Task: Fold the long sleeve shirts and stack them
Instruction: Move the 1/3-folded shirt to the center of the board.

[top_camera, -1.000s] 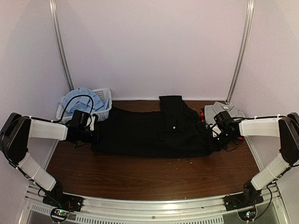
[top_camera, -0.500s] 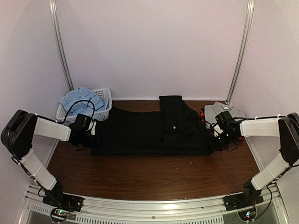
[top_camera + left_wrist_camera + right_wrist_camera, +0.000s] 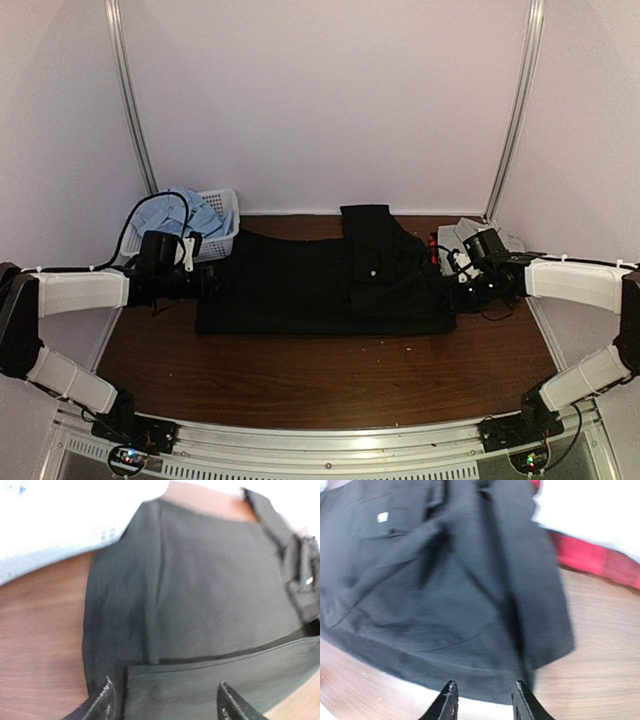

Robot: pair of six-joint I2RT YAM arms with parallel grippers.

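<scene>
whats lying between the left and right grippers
The black shirt, spread flat, fills the stretch from the left gripper to the right gripper; the top view shows it.

tool [image 3: 485, 685] fingers apart at black shirt [image 3: 445, 580] edge; plaid shirt [image 3: 592, 557] beyond

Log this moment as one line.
black shirt: spread on table | left fingers: open, at its left end | right fingers: open, at its right end | blue shirt: in basket
</scene>
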